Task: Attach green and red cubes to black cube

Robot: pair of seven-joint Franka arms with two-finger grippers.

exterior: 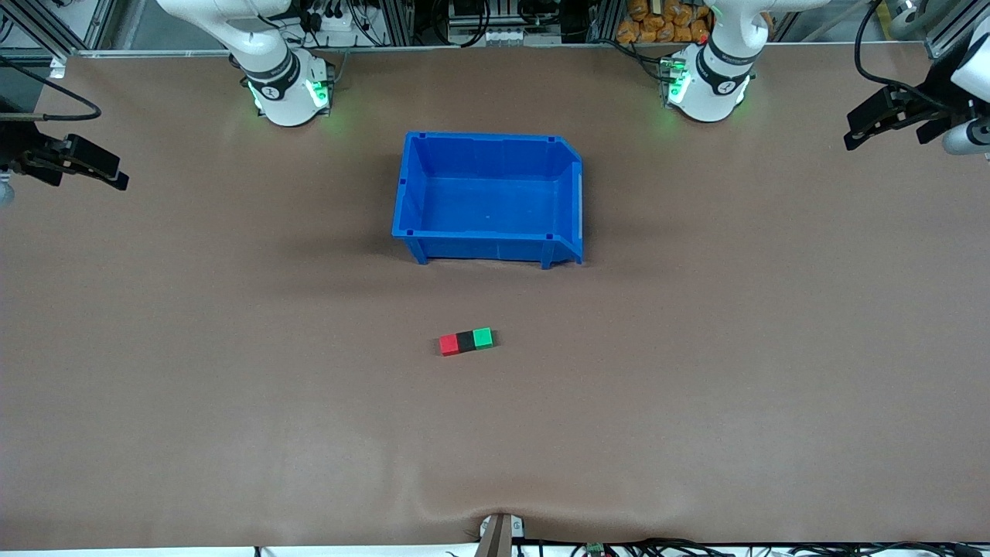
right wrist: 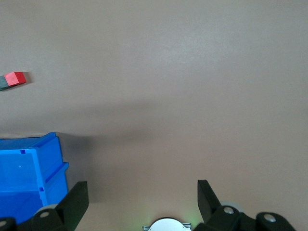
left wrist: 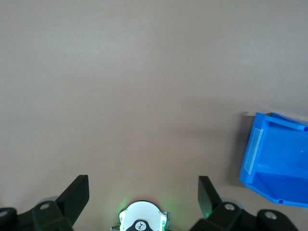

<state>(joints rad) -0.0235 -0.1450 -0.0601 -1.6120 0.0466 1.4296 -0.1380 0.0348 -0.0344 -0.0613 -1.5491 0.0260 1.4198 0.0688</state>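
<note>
The red cube (exterior: pixel 448 344), black cube (exterior: pixel 465 341) and green cube (exterior: pixel 483 337) lie in one touching row on the brown table, the black one in the middle, nearer to the front camera than the blue bin. The right wrist view shows the red cube (right wrist: pixel 18 77) at its margin. My left gripper (exterior: pixel 853 136) hangs open over the left arm's end of the table, nothing between its fingers (left wrist: pixel 143 185). My right gripper (exterior: pixel 117 179) hangs open over the right arm's end, also with nothing in it (right wrist: pixel 143 190). Both are well away from the cubes.
An empty blue bin (exterior: pixel 487 138) stands mid-table between the two arm bases and the cubes; it also shows in the left wrist view (left wrist: pixel 274 159) and the right wrist view (right wrist: pixel 29 163). The brown mat (exterior: pixel 232 387) has a wrinkle at the front edge.
</note>
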